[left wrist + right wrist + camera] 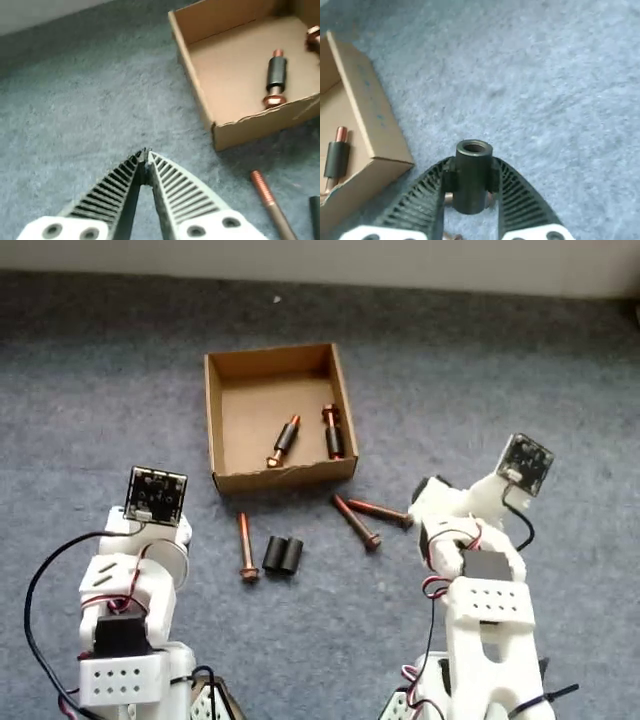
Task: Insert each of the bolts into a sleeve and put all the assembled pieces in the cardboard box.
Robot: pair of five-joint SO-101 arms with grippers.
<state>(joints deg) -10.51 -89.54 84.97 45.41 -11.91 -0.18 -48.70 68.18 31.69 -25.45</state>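
Between the ribbed fingers of the right gripper point(470, 165) a smooth black tubular sleeve point(471, 185) is gripped, the cardboard box point(367, 107) being near. The left gripper point(146, 155) is seen clenched, empty, over fuzzy grey carpet point(75, 100).

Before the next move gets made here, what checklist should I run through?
1. Right gripper clamped on sleeve: ok.
2. Sleeve's visible end open: ok.
3. Bolt inside that sleeve: cannot tell.
4. Left gripper shut and empty: ok.
5. Three loose bolts lying free on carpet: ok.
6. Cardboard box has room beside its two assembled pieces: ok.
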